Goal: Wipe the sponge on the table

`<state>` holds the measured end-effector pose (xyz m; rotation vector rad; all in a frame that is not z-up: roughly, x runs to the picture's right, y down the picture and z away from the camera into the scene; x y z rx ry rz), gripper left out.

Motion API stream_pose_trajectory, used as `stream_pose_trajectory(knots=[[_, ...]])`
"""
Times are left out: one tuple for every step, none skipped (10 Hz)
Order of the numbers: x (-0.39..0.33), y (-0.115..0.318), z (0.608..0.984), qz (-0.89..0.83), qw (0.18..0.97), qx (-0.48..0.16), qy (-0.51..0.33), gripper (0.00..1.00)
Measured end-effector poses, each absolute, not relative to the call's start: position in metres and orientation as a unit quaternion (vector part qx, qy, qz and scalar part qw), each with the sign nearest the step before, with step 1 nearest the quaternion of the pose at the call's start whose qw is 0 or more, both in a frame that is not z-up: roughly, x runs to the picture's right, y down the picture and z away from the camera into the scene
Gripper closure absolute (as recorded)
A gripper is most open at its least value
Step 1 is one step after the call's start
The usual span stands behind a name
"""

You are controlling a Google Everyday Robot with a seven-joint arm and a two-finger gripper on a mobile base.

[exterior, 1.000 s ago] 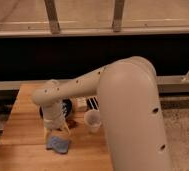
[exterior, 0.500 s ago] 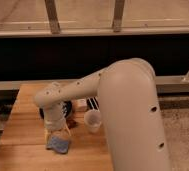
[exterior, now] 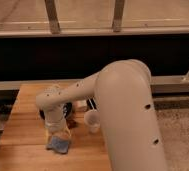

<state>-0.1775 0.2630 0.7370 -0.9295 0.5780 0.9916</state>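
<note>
Over the sponge (exterior: 58,145) (blue-grey): end effector (exterior: 58,135), parted.

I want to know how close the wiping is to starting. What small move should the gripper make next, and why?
Probably lower a little and close on the small blue-grey rectangular sponge. The gripper hangs open right over it, the sponge lies flat on the light-brown wooden table and looks not yet gripped, so wiping cannot start.
</note>
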Motion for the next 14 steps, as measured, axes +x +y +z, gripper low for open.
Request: stream_pose_trajectory(knots=[[-0.175,0.264,0.742,0.452,0.739,-0.424,0.263,0.37],[-0.172,0.264,0.747,0.453,0.738,-0.426,0.262,0.37],[-0.17,0.266,0.753,0.453,0.737,-0.43,0.26,0.37],[-0.167,0.268,0.758,0.454,0.734,-0.435,0.256,0.37],[-0.163,0.27,0.762,0.456,0.731,-0.439,0.255,0.37],[-0.159,0.274,0.768,0.46,0.725,-0.445,0.254,0.37],[-0.157,0.276,0.77,0.462,0.723,-0.447,0.254,0.37],[-0.156,0.277,0.77,0.462,0.722,-0.449,0.253,0.37],[-0.157,0.279,0.77,0.46,0.723,-0.45,0.25,0.4],[-0.159,0.281,0.768,0.457,0.726,-0.451,0.246,0.51],[-0.161,0.281,0.767,0.456,0.728,-0.451,0.243,0.59],[-0.162,0.281,0.765,0.454,0.73,-0.451,0.24,0.69],[-0.164,0.28,0.762,0.452,0.733,-0.45,0.236,0.81],[-0.165,0.28,0.761,0.45,0.734,-0.451,0.234,0.9]])
